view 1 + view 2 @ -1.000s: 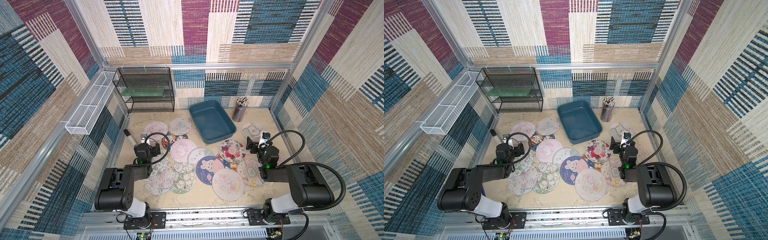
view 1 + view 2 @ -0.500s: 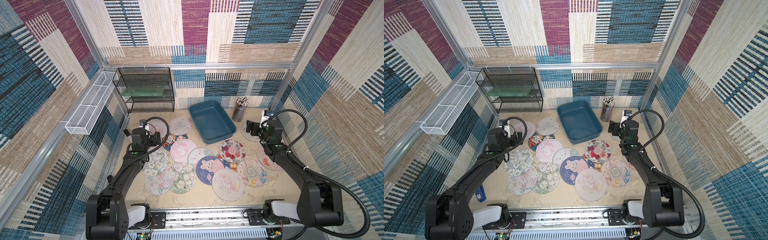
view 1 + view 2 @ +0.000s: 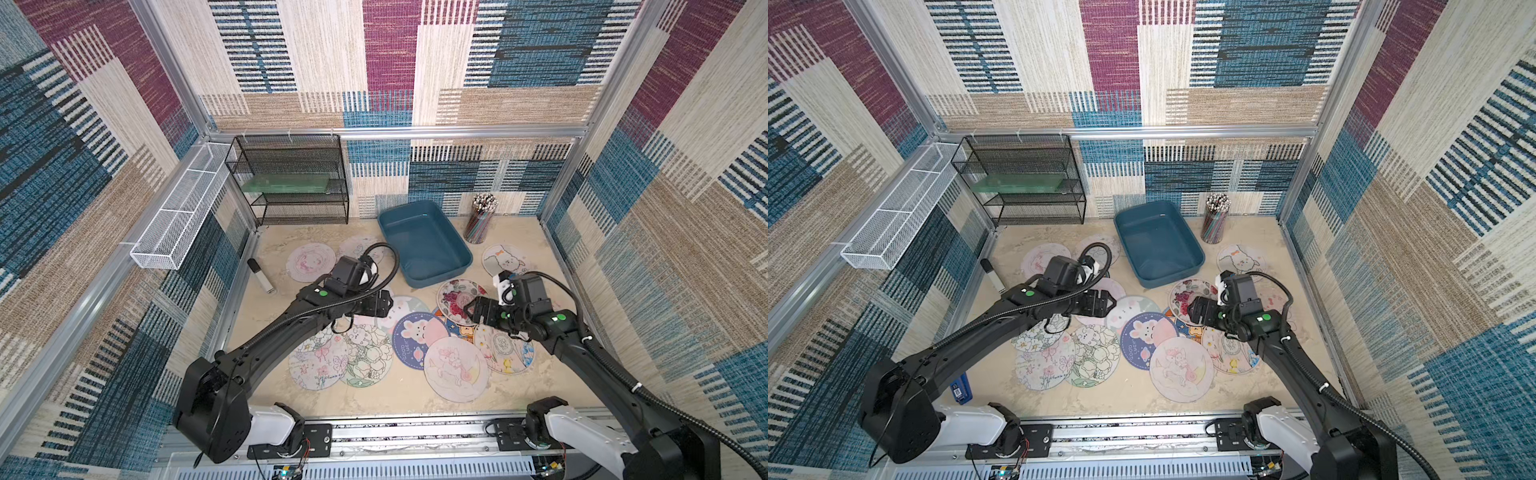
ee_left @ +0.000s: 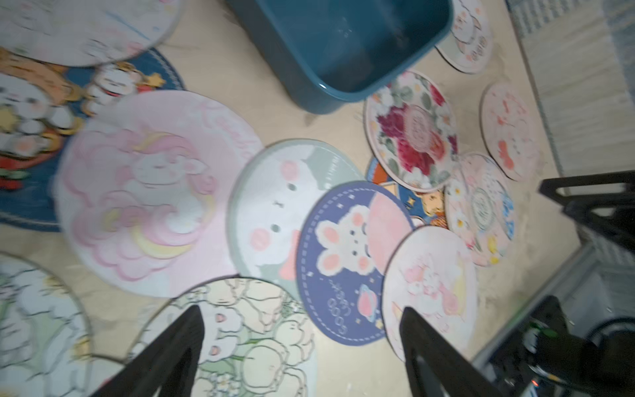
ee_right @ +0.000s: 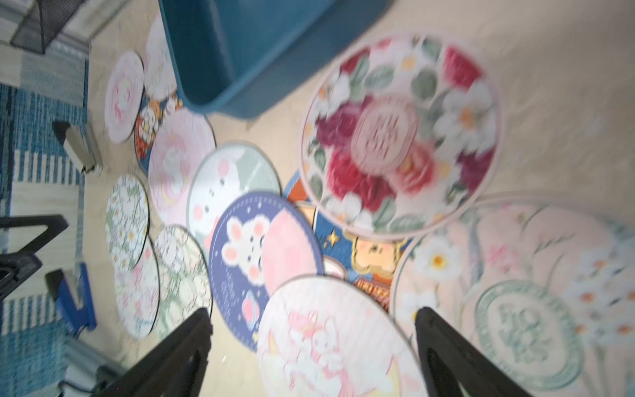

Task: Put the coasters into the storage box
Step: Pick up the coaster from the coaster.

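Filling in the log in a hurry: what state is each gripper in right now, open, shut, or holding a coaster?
Left gripper: open, holding nothing.
Right gripper: open, holding nothing.

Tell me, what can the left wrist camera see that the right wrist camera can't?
Only the left wrist view: the pink coaster with red bows.
Only the right wrist view: the marker pen and a small blue tool.
Both views: the storage box, the rose coaster and the navy bunny coaster.
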Controlling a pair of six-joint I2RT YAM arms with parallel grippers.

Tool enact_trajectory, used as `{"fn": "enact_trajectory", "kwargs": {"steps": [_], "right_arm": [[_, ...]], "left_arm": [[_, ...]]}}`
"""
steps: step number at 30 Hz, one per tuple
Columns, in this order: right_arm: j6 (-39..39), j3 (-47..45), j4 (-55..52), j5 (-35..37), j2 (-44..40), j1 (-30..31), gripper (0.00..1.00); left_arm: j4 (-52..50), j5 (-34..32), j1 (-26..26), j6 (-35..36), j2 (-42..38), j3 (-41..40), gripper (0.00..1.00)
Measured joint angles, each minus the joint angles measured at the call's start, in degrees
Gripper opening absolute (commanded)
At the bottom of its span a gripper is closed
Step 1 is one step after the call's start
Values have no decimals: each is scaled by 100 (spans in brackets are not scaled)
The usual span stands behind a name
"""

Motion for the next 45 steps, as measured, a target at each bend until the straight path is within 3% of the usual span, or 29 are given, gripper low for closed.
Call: {"fn": "enact_trajectory", "kwargs": {"steps": [4,8,22,28,38,45], "right_arm": [[680,-236,-400,-33,-149,514,95],[1104,-549,-584,-39,-289,625,95],[1749,-1552,-1058,15,-1176,688,97],[1932,-1908,-1115,120,-1436,737,100],[2109,-2127,-798,146,-1604,857,94],[2109,-2129,-664,203,-1526,944,92]], "left_arm": [[-66,315,-610,-420,483,201,84],[-57,678,-1123,-673,920,284,81],[39,1152,-1853,-907,1755,437,75],[240,1078,-1963,-1023,1875,254,72],[476,870,-2026,-1106,2361,389,67],[323,651,-2035,-1104,2682,739,57]]}}
